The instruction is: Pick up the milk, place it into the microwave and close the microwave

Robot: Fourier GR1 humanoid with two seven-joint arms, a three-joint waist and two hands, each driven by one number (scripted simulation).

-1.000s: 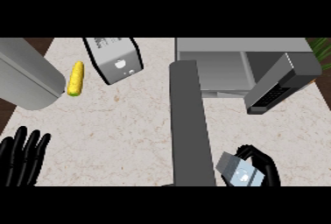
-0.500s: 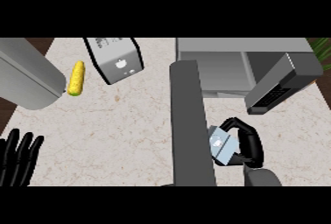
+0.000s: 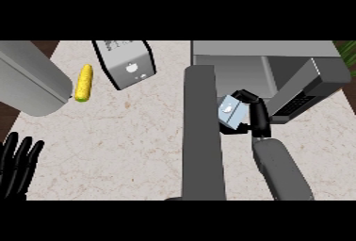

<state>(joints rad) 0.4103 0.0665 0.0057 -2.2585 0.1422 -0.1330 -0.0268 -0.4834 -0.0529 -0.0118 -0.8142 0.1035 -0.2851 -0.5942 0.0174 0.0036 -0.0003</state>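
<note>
From my remote station: my right hand [image 3: 252, 117] has its fingers curled round the milk [image 3: 230, 111], a pale blue carton held above the counter [image 3: 132, 136] just beside the microwave's open door [image 3: 203, 132], in front of the microwave [image 3: 278, 61]. My left hand [image 3: 17, 164] rests low at the left edge, fingers straight and released. A yellow corn cob [image 3: 83, 83] lies near what looks like a grey appliance [image 3: 126, 62].
</note>
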